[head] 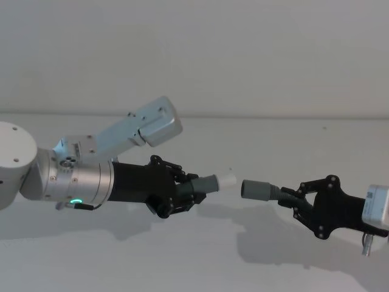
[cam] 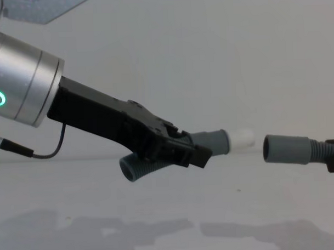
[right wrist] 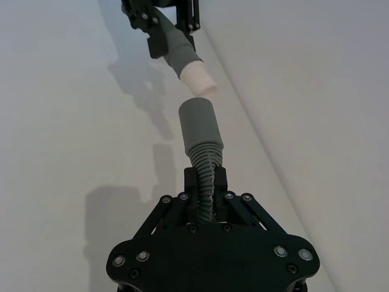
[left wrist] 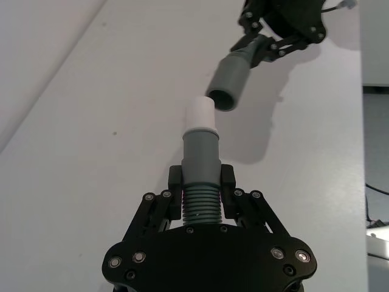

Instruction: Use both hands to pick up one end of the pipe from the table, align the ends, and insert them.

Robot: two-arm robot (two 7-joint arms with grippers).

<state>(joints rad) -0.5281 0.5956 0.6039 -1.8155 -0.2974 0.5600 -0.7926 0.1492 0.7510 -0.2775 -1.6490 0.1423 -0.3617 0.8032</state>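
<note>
step: both hose halves are already up off the worktop (head: 182,255), so I'd say this is the align part, with the insert not yet done
next move: looks like the two ends need squaring up on one axis first, since from the left wrist view the open cuff sits a bit skewed to the white sleeve; then a straight push together
left end effector (left wrist: 202,182): closed tight on the ribbed part of the left hose piece (left wrist: 200,158), right behind its smooth collar
left arm pose: reaches in from the robot's left, pointing toward the middle and angled slightly down, green ring lit on the wrist
white sleeve (head: 226,180): sticks out of the left piece's collar, pointing at the other half
gap: small, the ends are near but clearly not touching
right hose piece (head: 259,190): its open grey cuff faces the sleeve, held in the air over the worktop
right end effector (right wrist: 206,185): clamped on the ribs just behind that cuff
right arm pose: comes in low from the robot's right, roughly level
</note>
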